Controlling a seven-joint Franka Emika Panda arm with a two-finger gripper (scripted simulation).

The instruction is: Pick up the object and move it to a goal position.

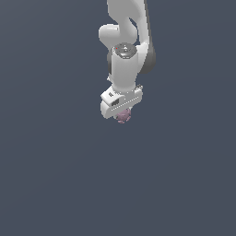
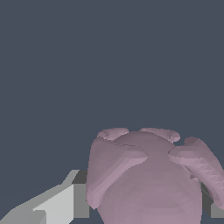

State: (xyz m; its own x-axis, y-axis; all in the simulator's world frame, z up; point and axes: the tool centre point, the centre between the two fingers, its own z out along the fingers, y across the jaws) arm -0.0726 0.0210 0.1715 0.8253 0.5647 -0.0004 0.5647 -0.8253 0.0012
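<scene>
Arm (image 1: 123,55) vertical, wrist down; fingers (image 2: 65,203) closed on object (image 1: 123,116).

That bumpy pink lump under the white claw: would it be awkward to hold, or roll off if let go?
The pink lump looks rigid, with ridges and knobs, so the gripper probably bears on uneven spots and it might twist a little. It is roundish, so it could roll if released. It looks small beside the gripper, so probably light.
</scene>
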